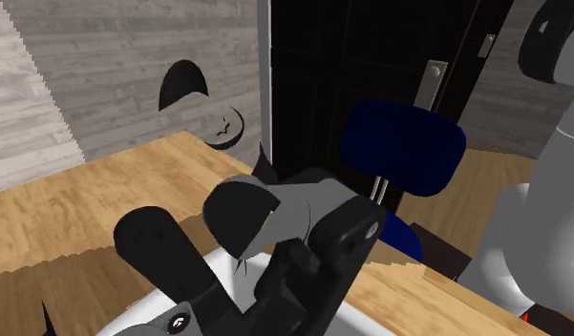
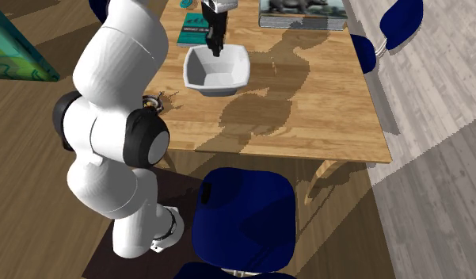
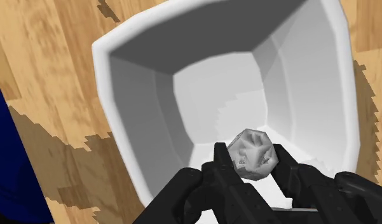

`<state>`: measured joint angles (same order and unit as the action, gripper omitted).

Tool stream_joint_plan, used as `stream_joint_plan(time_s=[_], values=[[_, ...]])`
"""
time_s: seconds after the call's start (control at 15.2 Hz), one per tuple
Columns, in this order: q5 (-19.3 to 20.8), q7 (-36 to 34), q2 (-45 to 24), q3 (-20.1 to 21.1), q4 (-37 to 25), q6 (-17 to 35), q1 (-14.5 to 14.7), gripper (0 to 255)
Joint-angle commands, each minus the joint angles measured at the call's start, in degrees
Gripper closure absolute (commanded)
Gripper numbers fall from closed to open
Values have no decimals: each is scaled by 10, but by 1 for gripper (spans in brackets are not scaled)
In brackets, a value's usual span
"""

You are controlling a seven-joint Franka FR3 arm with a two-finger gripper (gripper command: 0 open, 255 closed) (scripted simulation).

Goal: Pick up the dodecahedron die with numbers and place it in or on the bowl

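A grey many-faced die (image 3: 252, 154) with faint markings sits clasped between my two black fingers. My gripper (image 3: 252, 160) is shut on it and hangs over the inside of a white, square-sided bowl (image 3: 132, 83). In the second exterior view the gripper (image 2: 216, 49) points down into the bowl (image 2: 198, 75), which stands on the wooden table (image 2: 307, 103). The shoulder view has the black hand close up, with the bowl's white rim (image 1: 132, 313) under it.
Two books (image 2: 302, 12) (image 2: 194, 30) lie at the table's far edge. Blue chairs stand at the near side (image 2: 242, 218) and the second exterior view's right (image 2: 386, 32). A small object (image 2: 153, 101) sits at the table edge by the arm. A dark door (image 1: 371, 48) is behind.
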<state>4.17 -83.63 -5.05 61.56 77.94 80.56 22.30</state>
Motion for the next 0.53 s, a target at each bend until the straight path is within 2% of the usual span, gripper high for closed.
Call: stream_joint_plan(time_s=[0.0,0.46], values=[[-15,9,17,-3,27,19,-10,255],[-54,36,61,-15,110,81,-30,255]])
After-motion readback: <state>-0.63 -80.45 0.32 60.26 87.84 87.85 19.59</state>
